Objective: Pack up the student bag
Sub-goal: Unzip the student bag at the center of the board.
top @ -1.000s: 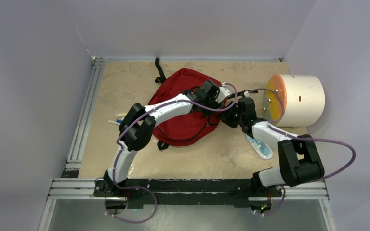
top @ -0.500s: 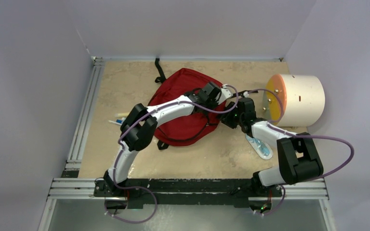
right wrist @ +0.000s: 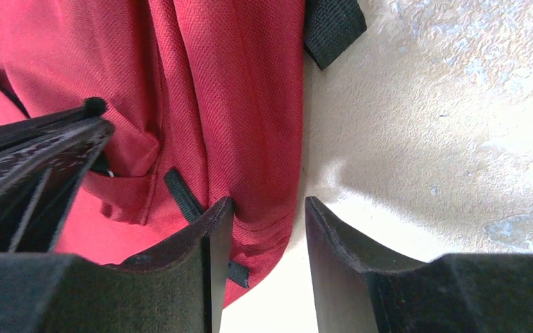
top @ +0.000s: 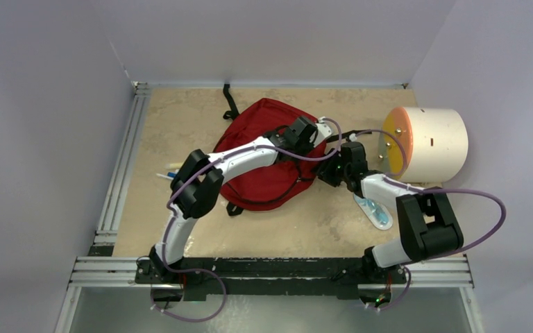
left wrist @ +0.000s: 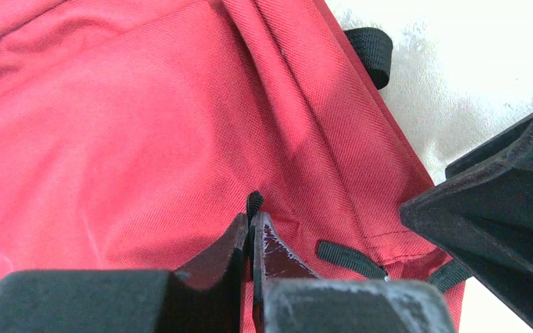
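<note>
Pinching a small black tab (left wrist: 254,201) between clenched jaws, a detail only its wrist camera caught, the left gripper (left wrist: 251,223) sat over the student bag (top: 262,116). The right gripper (right wrist: 269,208) stood parted, straddling the bag's edge, with the bag lying mid-table (top: 180,118).

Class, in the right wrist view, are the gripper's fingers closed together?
No, the right gripper stands open, with the red backpack's edge in the gap.
</note>
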You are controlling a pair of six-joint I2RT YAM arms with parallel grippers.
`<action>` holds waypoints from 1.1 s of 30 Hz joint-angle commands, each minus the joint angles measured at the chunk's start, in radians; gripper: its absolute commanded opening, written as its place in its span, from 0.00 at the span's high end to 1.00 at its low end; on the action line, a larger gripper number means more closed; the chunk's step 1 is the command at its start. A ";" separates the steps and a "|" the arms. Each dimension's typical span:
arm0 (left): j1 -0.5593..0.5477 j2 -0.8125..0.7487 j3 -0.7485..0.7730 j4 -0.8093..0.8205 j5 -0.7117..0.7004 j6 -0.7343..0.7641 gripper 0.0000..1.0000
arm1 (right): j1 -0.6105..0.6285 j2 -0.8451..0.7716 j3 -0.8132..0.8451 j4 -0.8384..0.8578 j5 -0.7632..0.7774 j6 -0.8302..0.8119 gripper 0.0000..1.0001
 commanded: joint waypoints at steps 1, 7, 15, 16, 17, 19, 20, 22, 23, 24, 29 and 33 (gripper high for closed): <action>0.025 -0.080 -0.014 0.041 -0.034 -0.049 1.00 | -0.003 0.018 0.010 0.030 0.001 -0.014 0.55; 0.075 -0.115 -0.052 0.053 -0.019 -0.095 1.00 | -0.003 0.066 0.030 0.034 0.016 -0.026 0.54; 0.142 -0.151 -0.104 0.057 -0.005 -0.113 1.00 | -0.003 0.104 0.021 0.072 0.008 -0.024 1.00; 0.153 -0.156 -0.111 0.059 -0.010 -0.113 1.00 | -0.004 0.106 0.021 0.072 0.009 -0.023 1.00; 0.163 -0.160 -0.119 0.060 -0.013 -0.113 1.00 | -0.004 0.106 0.018 0.072 0.011 -0.023 1.00; 0.189 -0.168 -0.130 0.061 -0.023 -0.111 1.00 | -0.004 0.106 0.016 0.072 0.013 -0.022 1.00; 0.203 -0.173 -0.135 0.060 -0.028 -0.110 1.00 | -0.004 0.105 0.016 0.071 0.014 -0.023 1.00; 0.230 -0.179 -0.144 0.062 -0.041 -0.103 1.00 | -0.003 0.102 0.015 0.069 0.016 -0.024 1.00; 0.241 -0.181 -0.148 0.065 -0.056 -0.093 1.00 | -0.004 0.101 0.014 0.065 0.018 -0.024 1.00; 0.251 -0.184 -0.151 0.066 -0.071 -0.088 1.00 | -0.004 0.098 0.015 0.064 0.020 -0.024 1.00; 0.325 -0.217 -0.172 0.074 -0.060 -0.111 1.00 | -0.003 0.084 0.014 0.051 0.032 -0.025 1.00; 0.387 -0.226 -0.176 0.077 -0.055 -0.137 1.00 | -0.003 0.076 0.015 0.043 0.041 -0.025 1.00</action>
